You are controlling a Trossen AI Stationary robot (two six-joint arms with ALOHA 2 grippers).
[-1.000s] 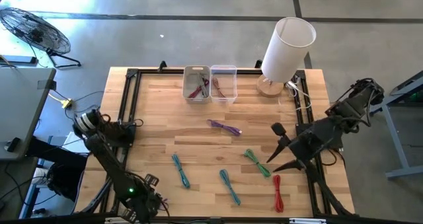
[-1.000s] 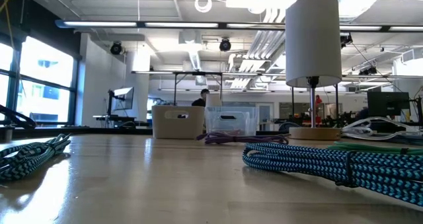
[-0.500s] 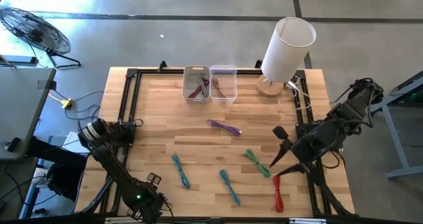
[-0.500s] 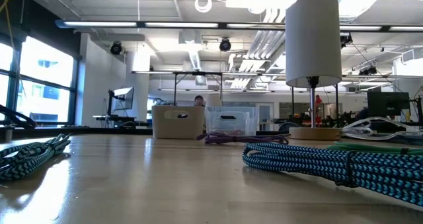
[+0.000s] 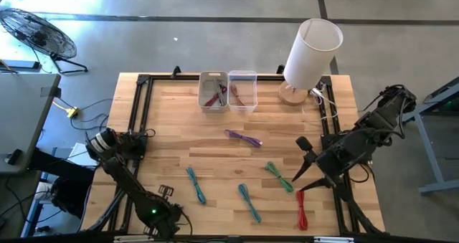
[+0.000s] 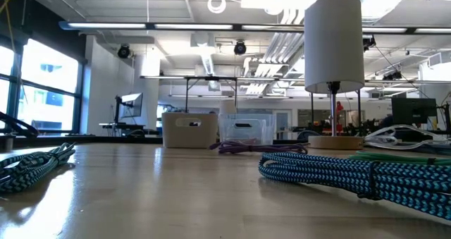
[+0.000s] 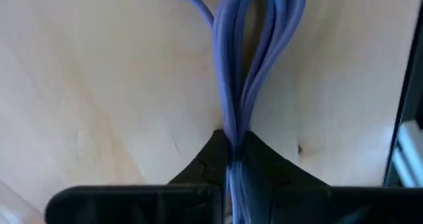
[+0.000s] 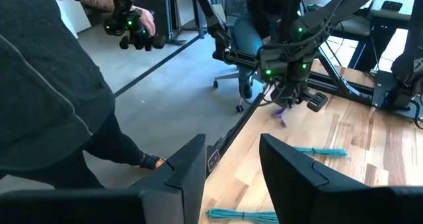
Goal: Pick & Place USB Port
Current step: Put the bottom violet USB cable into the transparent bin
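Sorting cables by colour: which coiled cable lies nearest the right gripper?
The red cable, just below the right gripper; the green one lies slightly farther.

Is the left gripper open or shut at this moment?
Shut. In the left wrist view the left gripper has its two dark fingers pressed together on the looped blue-purple cable, with no gap between them.

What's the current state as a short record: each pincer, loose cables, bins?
left pincer: shut on a blue-violet cable, at the table's front-left
right pincer: open, empty, above the table's right side near the green cable
loose on table: purple cable, green cable, red cable, two teal cables
bins: two, side by side at the back, each with contents
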